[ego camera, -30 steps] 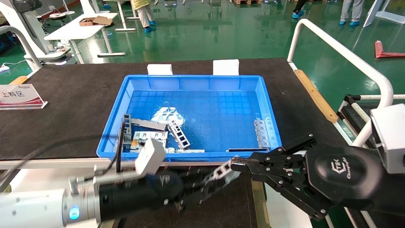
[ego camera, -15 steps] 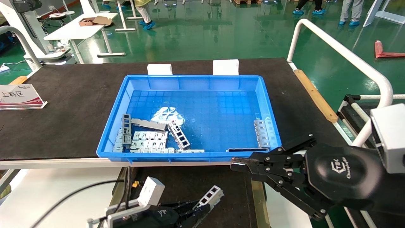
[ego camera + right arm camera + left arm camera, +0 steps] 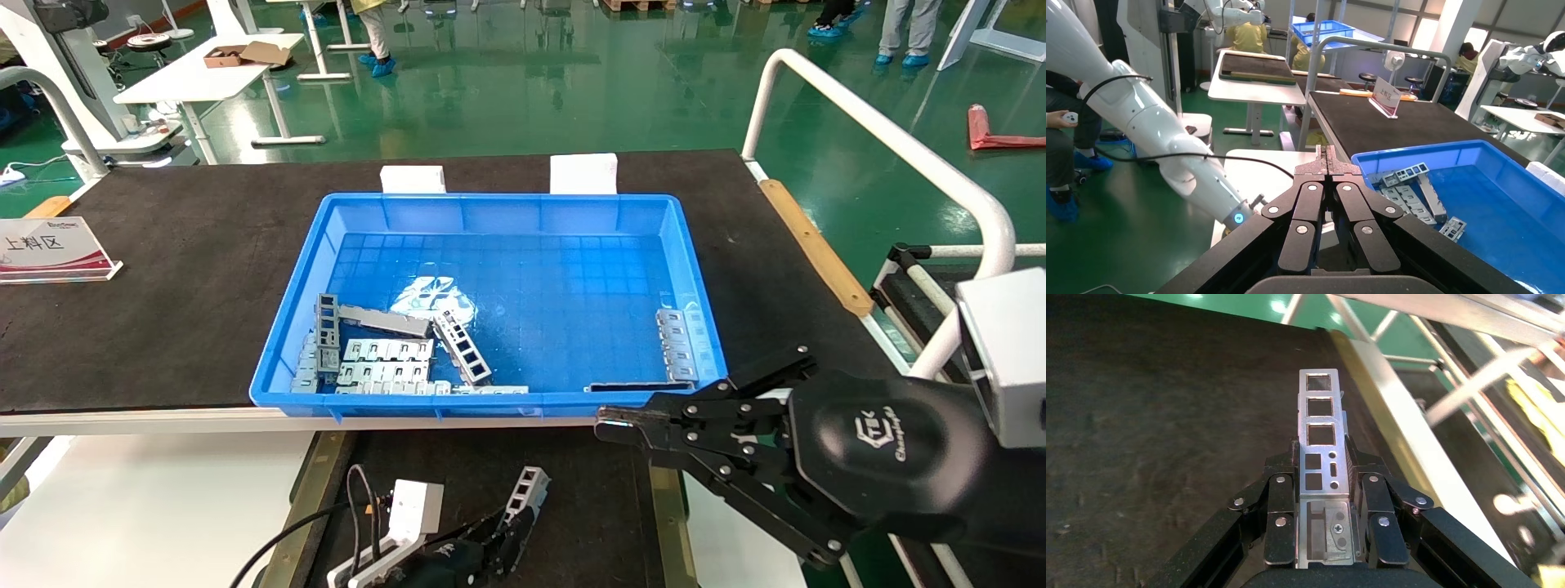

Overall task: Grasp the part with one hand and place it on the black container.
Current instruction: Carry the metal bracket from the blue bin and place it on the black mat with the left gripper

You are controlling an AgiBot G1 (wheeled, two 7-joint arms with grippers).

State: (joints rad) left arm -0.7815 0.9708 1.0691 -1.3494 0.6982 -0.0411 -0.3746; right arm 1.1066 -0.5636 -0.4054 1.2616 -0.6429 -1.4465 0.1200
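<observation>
My left gripper is at the bottom of the head view, low over the black container, and is shut on the part. The part is a silver ladder-like bar with square windows, pointing up and away from the jaws. In the left wrist view the part sits clamped between both fingers of the left gripper, above the black felt surface, with a brownish-gold rail beside it. My right gripper is shut and empty, and hovers over the container's right rail.
A blue gridded bin on the black table holds several more grey parts at its near left and near right. A sign stands at the far left. A white rail runs along the right.
My left gripper, holding the part, has dropped from beside the right gripper down to the black container and drawn back towards me. The right gripper has not moved.
</observation>
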